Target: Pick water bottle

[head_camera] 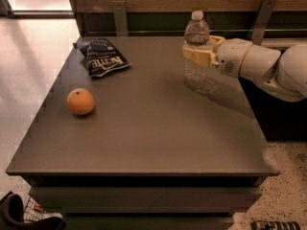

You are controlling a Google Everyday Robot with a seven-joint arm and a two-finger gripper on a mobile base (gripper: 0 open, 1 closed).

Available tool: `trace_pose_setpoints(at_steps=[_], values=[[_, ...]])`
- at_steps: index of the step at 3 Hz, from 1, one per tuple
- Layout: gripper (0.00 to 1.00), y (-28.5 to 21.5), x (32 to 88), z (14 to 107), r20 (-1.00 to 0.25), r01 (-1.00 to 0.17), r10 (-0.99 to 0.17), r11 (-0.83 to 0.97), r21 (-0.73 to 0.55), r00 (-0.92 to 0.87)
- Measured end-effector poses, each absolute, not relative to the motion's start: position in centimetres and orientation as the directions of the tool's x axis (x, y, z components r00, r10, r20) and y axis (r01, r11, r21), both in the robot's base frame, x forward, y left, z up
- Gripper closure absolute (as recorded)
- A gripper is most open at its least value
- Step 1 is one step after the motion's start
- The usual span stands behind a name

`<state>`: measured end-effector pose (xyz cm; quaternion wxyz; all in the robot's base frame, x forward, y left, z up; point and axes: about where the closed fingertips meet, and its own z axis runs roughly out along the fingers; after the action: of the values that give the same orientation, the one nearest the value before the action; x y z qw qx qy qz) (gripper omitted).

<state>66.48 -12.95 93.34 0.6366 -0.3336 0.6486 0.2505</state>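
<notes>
your tool, a pair of cream-yellow padded fingers on the end of a glossy white rounded arm, is extending in from the right and clasping the middle of the small clear ribbed plastic water bottle with the white cap. one finger is lying across the front of the bottle and the other is showing just behind it, so the tool is gripping it snugly about its waist. the water bottle is standing upright at the far right part of the flat, matte grey-brown surface; you cannot tell whether its base is touching the surface. well apart to the left, a round dimpled orange is sitting near the left edge, and beyond it a crinkled dark blue chip bag is lying flat, its white lettering reading roughly "kettle". any writing on the bottle is too small for you to read.
</notes>
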Motion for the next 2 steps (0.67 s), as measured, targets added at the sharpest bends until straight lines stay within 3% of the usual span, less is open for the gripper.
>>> trace_pose_setpoints(at_steps=[2], values=[[1.00,-13.3,66.0,90.7,-0.994,-0.743,-0.109,0.663,-0.087,0.019]])
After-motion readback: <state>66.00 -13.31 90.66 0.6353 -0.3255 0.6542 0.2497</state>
